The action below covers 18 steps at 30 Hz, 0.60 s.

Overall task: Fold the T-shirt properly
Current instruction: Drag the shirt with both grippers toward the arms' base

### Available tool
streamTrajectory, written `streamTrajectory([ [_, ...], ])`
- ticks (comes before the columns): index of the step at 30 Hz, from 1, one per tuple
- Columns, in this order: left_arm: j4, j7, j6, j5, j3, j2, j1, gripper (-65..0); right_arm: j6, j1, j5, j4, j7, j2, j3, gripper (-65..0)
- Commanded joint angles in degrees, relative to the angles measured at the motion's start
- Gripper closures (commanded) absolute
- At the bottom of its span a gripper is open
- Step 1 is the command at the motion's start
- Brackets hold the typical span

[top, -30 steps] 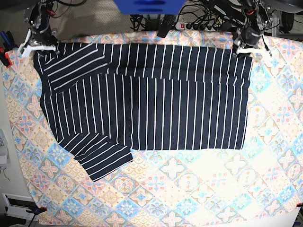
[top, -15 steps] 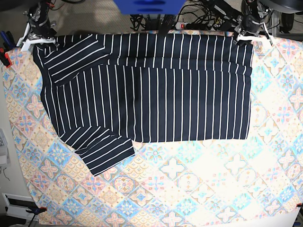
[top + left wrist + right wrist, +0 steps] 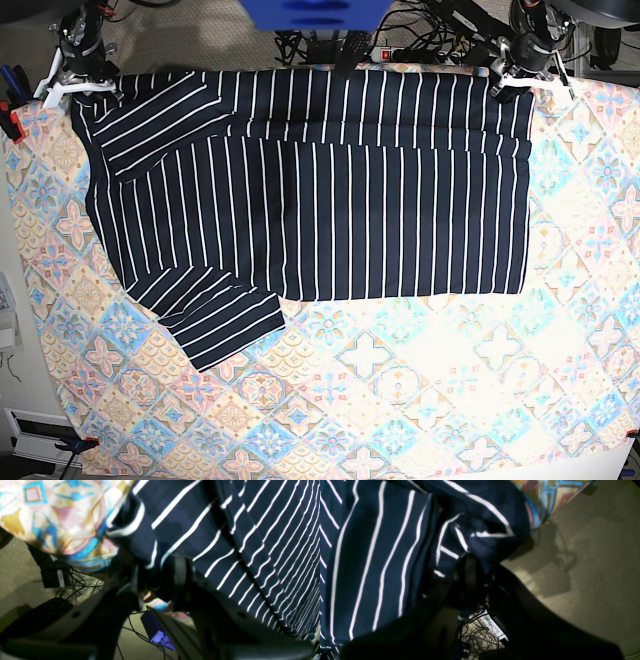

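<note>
A pastel orange-and-blue tile-patterned cloth [image 3: 420,390] fills the frame; the dark navy pinstriped T-shirt [image 3: 320,200] lies flat across its upper half. Of the top-corner grippers, the right gripper grips fabric; whether the left gripper [image 3: 528,62] grips fabric cannot be told.

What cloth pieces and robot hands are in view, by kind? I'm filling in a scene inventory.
Striped T-shirt: 1
Patterned cloth under it: 1
Robot hands: 2, the left hand and the right hand, one at each far corner of the shirt
Total: 4
</note>
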Motion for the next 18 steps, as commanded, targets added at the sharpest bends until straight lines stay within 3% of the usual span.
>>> streamTrajectory([
  [1, 0.2, 1.8, 1.2, 1.3, -0.4, -0.4, 1.1, -19.6, -0.1, -0.3, -1.0, 0.9, 1.4, 0.9, 1.4, -7.3],
  [7, 0.2, 6.6, 1.2, 1.2, -0.6, -0.6, 1.4, -19.9, -0.1, -0.3, -5.4, 0.9, 0.9, -0.3, 6.7, -7.3],
  [14, 2.3, 6.8, 1.2, 1.3, -1.1, -0.6, 1.5, -20.0, -0.1, -0.3, -5.2, 0.7, 0.9, -0.3, 6.2, -15.2],
  [18, 3.3, 10.9, 1.2, 1.3, -1.1, -0.5, 1.4, -20.0, -0.1, -0.3, -5.2, 0.8, 0.9, -0.3, 3.3, -15.3],
])
